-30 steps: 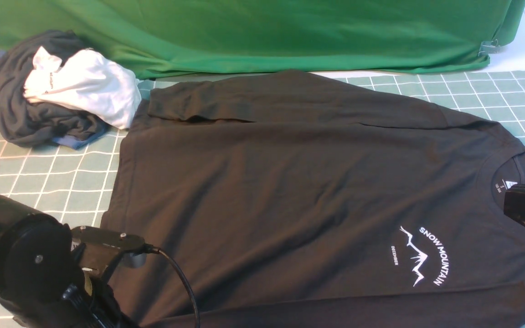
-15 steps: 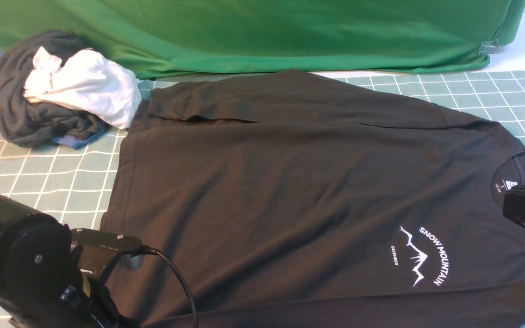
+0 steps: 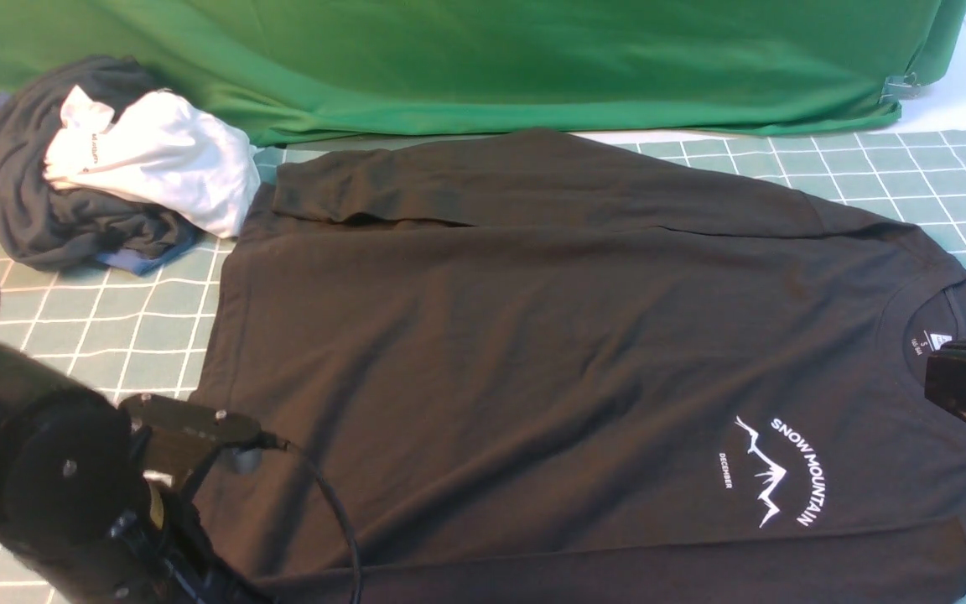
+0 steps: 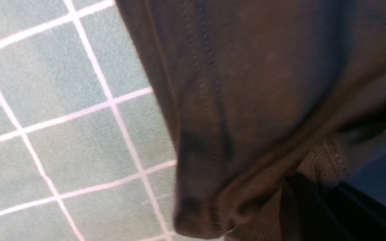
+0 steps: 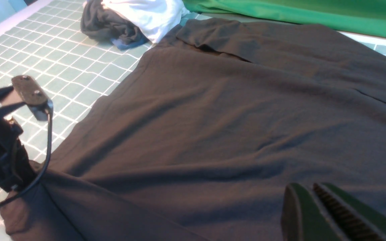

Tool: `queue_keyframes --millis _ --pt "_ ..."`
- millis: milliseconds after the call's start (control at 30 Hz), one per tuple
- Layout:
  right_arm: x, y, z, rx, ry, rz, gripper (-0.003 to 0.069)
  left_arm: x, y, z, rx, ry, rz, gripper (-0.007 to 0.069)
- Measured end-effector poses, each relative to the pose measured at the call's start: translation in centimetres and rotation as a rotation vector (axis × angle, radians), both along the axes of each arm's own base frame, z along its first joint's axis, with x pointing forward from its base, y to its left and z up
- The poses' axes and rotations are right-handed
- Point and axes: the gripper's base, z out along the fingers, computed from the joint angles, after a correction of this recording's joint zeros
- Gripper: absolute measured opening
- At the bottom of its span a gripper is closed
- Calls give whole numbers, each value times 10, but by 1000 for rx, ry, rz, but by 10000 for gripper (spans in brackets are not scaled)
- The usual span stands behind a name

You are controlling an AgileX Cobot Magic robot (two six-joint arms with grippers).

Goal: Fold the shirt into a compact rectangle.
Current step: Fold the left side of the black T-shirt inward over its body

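The black shirt lies spread on the grid mat with its neck to the right. Its white SNOW MOUNTAIN print faces up, and the far sleeve is folded across the body. My left gripper is shut on the near sleeve's cuff end, where the hem and the ribbed cuff bunch up off the mat. In the front view both arms show. My right gripper hovers by the collar and neck label. Its fingers are together and hold nothing.
A heap of dark grey, white and blue garments sits at the back left of the mat. The big green cloth covers the back edge. A metal clip shows at the far right.
The left arm has shifted slightly left and away, tugging the near sleeve's cuff end. The right gripper has stayed still by the collar.
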Motion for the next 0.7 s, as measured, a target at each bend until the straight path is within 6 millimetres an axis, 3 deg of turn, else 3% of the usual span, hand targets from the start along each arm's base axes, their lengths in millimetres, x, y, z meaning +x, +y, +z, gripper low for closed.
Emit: queue_keyframes --millis 300,467,600,700 --pt "0 0 0 2 -2 -1 50 15 -9 81 -109 -190 -3 25" --pt "0 0 0 2 -3 -1 50 36 -7 107 -56 -316 -5 25" --pt "0 0 0 2 -3 -1 50 71 -2 111 -20 -373 40 25" --pt "0 0 0 2 -3 -1 50 96 5 99 8 -371 74 25"
